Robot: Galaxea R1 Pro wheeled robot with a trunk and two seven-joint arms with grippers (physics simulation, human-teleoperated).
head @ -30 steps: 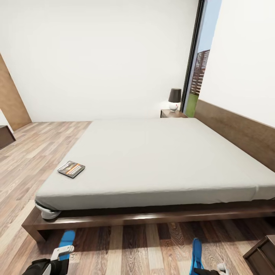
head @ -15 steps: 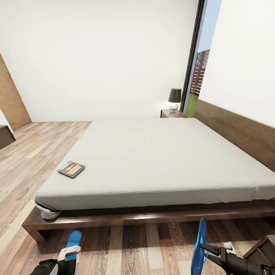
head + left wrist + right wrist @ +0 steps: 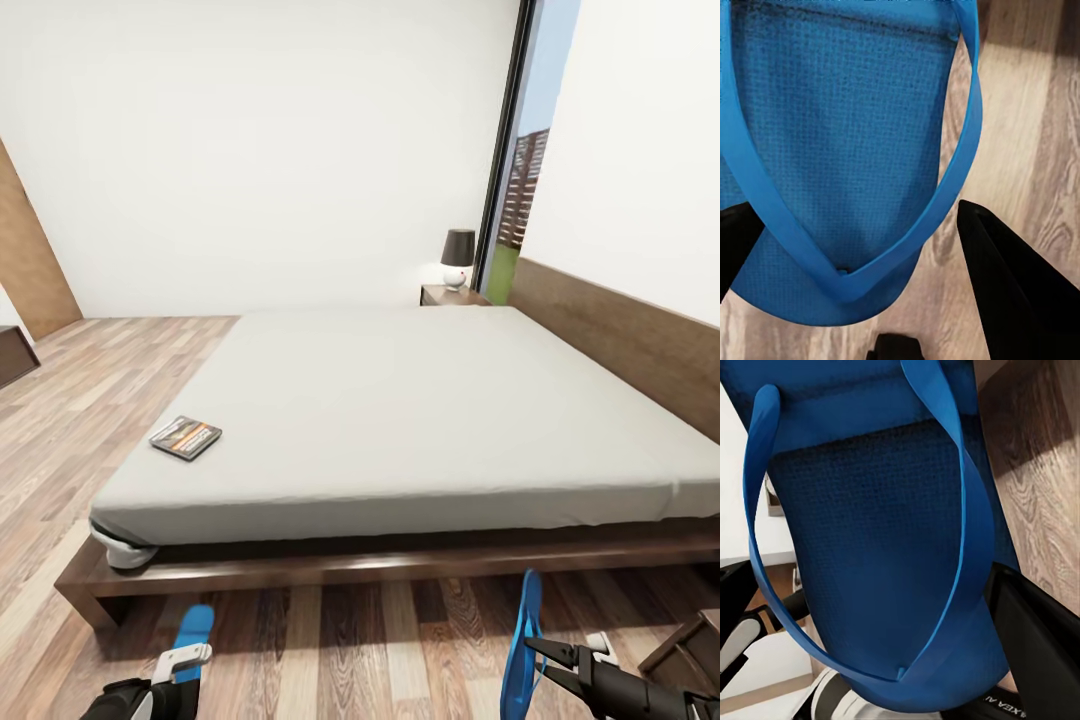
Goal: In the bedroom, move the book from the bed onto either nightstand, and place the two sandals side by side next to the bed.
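The book (image 3: 186,438), dark with an orange band, lies near the left edge of the grey mattress of the bed (image 3: 420,420). Low at the left, my left gripper (image 3: 183,660) is shut on a blue sandal (image 3: 193,630), held flat over the floor. The left wrist view shows that sandal (image 3: 847,135) between the dark fingers (image 3: 1012,292). My right gripper (image 3: 537,658) is shut on the other sandal (image 3: 522,640), held on edge in front of the bed frame. The right wrist view shows its sole and thong straps (image 3: 885,525) close up. One nightstand (image 3: 452,296) stands beyond the bed, another (image 3: 690,650) at my lower right.
A lamp (image 3: 458,258) with a dark shade stands on the far nightstand, beside a tall dark-framed window (image 3: 515,180). Wood-plank floor (image 3: 350,650) runs between me and the bed frame and along the bed's left side. A brown door (image 3: 30,260) is at the far left.
My right gripper has risen into view with its sandal turned on edge. The left gripper and its sandal have moved a little to the right. The camera has shifted slightly.
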